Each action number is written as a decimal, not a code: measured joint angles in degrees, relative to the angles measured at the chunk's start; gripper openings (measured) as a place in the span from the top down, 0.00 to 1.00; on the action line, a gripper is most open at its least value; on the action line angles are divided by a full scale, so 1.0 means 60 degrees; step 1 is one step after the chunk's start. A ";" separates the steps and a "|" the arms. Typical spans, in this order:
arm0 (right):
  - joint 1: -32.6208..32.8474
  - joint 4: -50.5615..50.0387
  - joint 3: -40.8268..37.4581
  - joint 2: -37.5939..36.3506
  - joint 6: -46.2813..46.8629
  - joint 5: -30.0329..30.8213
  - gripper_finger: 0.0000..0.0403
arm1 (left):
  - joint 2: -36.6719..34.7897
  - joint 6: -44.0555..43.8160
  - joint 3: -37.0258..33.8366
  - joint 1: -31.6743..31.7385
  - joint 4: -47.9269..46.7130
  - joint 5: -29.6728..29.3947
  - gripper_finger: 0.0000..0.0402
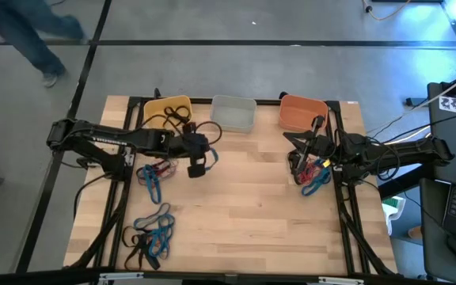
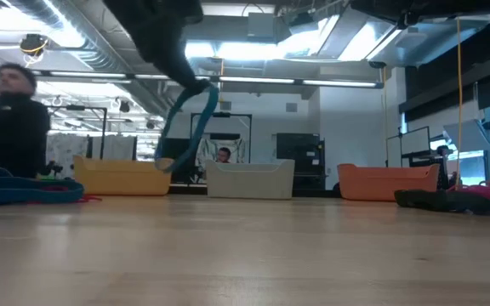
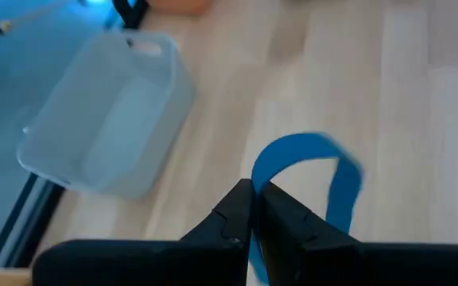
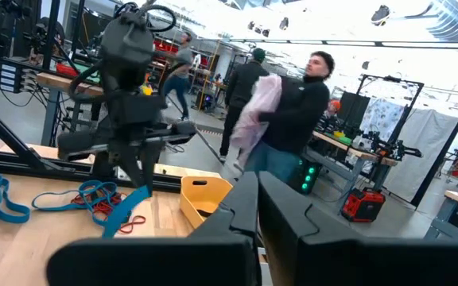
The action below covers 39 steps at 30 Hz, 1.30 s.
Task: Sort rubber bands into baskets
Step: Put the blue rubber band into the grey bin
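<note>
1. Left gripper [image 3: 253, 208] clenched on a blue rubber band [image 3: 324, 171], loop hanging clear above the table [image 1: 244, 198], just short of the grey basket [image 1: 234, 113]; evidently carried for deposit.
2. Right gripper [image 4: 254, 199] clenched, nothing seen held, parked near the orange basket [image 1: 301, 112], well apart from the grey basket.
3. Yellow basket [image 1: 166, 109] just beside the grey basket; unsorted bands [image 1: 153, 236] well apart from it.
</note>
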 joint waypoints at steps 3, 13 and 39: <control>-0.0001 0.0001 0.0000 -0.0003 0.0000 0.0000 0.96 | 0.0000 0.0234 0.0000 0.0261 0.0683 -0.0005 0.95; 0.0001 0.0006 0.0000 -0.0004 0.0000 0.0000 0.96 | 0.0042 0.0526 -0.0003 0.1484 0.2546 -0.0002 0.95; -0.0002 -0.0012 0.0000 0.0000 0.0000 0.0000 0.96 | 0.3217 0.1266 -0.0004 0.3860 0.7486 0.0049 0.95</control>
